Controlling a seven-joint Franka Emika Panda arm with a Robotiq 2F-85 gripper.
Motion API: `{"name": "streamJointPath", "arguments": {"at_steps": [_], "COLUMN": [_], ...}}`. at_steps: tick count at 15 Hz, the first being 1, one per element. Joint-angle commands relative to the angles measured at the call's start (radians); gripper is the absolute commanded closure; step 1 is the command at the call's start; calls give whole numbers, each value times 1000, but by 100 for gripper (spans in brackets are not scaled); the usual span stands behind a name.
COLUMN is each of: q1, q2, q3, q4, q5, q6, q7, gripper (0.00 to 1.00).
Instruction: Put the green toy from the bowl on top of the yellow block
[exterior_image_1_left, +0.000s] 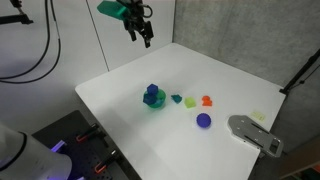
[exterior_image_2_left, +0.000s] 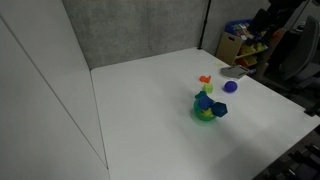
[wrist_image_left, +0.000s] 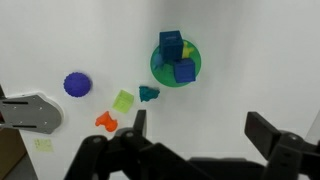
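The small teal-green bowl (wrist_image_left: 157, 68) (exterior_image_1_left: 153, 106) (exterior_image_2_left: 203, 116) stands on the white table and holds a lumpy blue toy (wrist_image_left: 172, 46) (exterior_image_1_left: 152, 95) (exterior_image_2_left: 213, 106). The tiny dark teal-green toy (wrist_image_left: 149, 94) (exterior_image_1_left: 176, 98) lies on the table just outside the bowl, between it and the yellow-green block (wrist_image_left: 123, 100) (exterior_image_1_left: 190, 101). My gripper (wrist_image_left: 200, 130) (exterior_image_1_left: 143, 33) is open and empty. It hangs high above the table, well away from the toys.
An orange-red piece (wrist_image_left: 105, 121) (exterior_image_1_left: 207, 101) lies beside the yellow block. A purple ball (wrist_image_left: 77, 84) (exterior_image_1_left: 203, 120) (exterior_image_2_left: 230, 87) and a grey flat object (wrist_image_left: 30, 110) (exterior_image_1_left: 255, 133) lie beyond it. A grey wall backs the table.
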Motion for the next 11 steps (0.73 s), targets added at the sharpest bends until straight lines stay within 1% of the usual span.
{"name": "streamJointPath", "arguments": {"at_steps": [1,3,5,6,7,11], "q1": [-31,-34,-34,-33,-37,-35], "q2": [-117,-152,-172,-173,-151,-158], "q3": [17,21,30,38,34,45], "q4": [-23,-22,-29,-46,-15,-39], "q5": [3,2,-1,-4,8,7], "q6": [-95,-142,-164,-158,-153,-154], "q7": [-42,-51,-44,-34,-28,-27], "gripper": [0,0,0,0,0,0]}}
